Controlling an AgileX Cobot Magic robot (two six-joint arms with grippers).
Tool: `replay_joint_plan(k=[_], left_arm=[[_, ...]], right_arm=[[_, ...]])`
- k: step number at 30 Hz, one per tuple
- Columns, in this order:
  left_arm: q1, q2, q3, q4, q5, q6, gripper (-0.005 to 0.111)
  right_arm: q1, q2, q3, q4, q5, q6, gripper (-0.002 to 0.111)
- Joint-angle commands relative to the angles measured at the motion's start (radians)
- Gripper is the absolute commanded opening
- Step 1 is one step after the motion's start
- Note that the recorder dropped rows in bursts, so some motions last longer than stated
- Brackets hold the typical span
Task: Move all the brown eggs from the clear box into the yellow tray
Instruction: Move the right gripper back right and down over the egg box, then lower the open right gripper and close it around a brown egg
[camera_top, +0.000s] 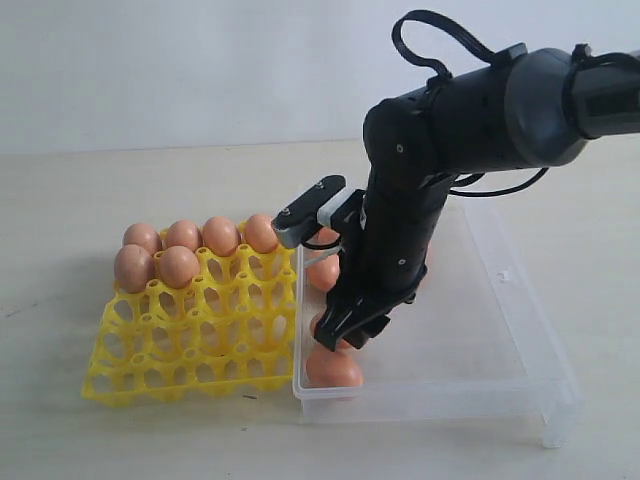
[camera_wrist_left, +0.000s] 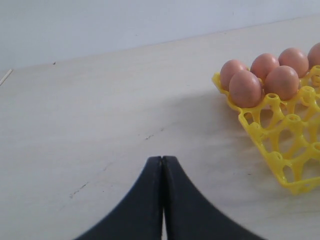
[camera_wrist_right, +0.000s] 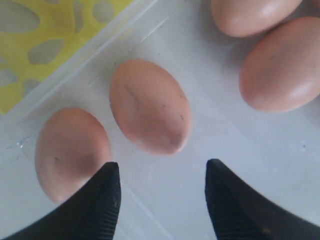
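Note:
The yellow tray (camera_top: 190, 335) lies left of the clear box (camera_top: 480, 360); several brown eggs (camera_top: 178, 266) fill its far cups. More brown eggs lie loose in the box's left part, one at the near corner (camera_top: 333, 369). My right gripper (camera_top: 345, 335) reaches down into the box, open, with nothing between its fingers. In the right wrist view it (camera_wrist_right: 162, 170) hovers just short of an egg (camera_wrist_right: 149, 112); another egg (camera_wrist_right: 70, 150) lies beside one finger and two more (camera_wrist_right: 282, 65) lie further off. My left gripper (camera_wrist_left: 162, 159) is shut over bare table, the tray (camera_wrist_left: 280, 145) off to one side.
The pale table (camera_top: 60, 200) stretches around both containers. The right half of the clear box holds no eggs. The right arm's black body (camera_top: 430, 170) hangs over the box's middle.

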Motion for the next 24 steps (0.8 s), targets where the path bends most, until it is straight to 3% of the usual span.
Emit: replay_joint_plan(k=[1,24], left_arm=[[-0.005,-0.006,-0.004,-0.001,-0.006,-0.006,0.000],[-0.005,-0.006,-0.004,-0.001,-0.006,-0.004,0.000]], right_arm=[[-0.003,0.003,0.004,0.000,-0.058,-0.029,0.050],[0.038,0.029,0.004,0.001,-0.083,-0.166,0.050]])
